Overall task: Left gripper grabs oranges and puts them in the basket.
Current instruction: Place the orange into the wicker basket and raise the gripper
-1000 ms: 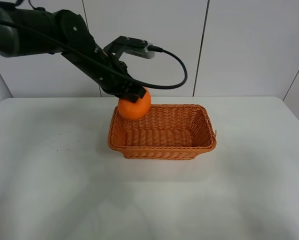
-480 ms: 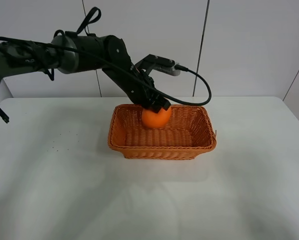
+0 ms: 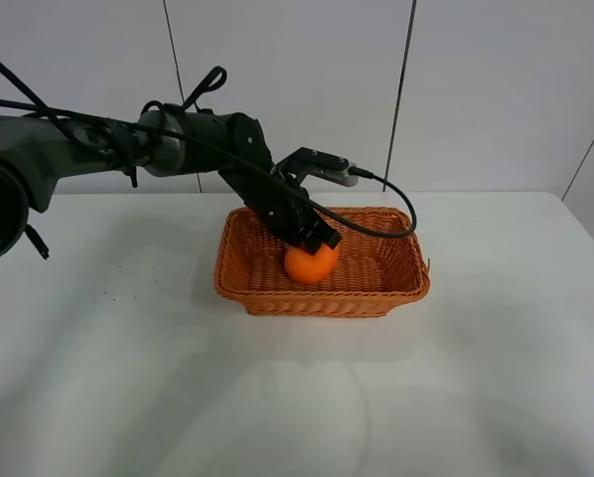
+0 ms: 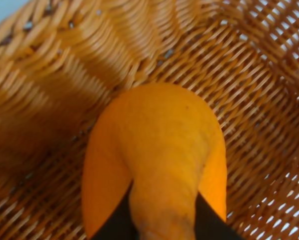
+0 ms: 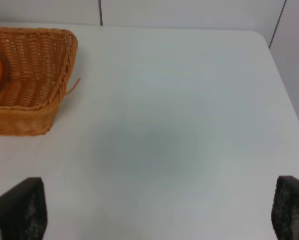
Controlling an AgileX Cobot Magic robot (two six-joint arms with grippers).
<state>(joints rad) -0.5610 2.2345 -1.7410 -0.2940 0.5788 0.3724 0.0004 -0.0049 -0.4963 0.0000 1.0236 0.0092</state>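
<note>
One orange (image 3: 311,264), pinched by left pincer (image 3: 316,248) just above it, low inside basket (image 3: 277,299)

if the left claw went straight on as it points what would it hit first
Probably the floor of the basket: the left claw, shut on the orange, points down into it. Whether the orange touches the weave is unclear.

A white table (image 3: 128,378) meets a pale wall (image 3: 496,89) crossed by dark vertical seams (image 3: 403,94).
</note>
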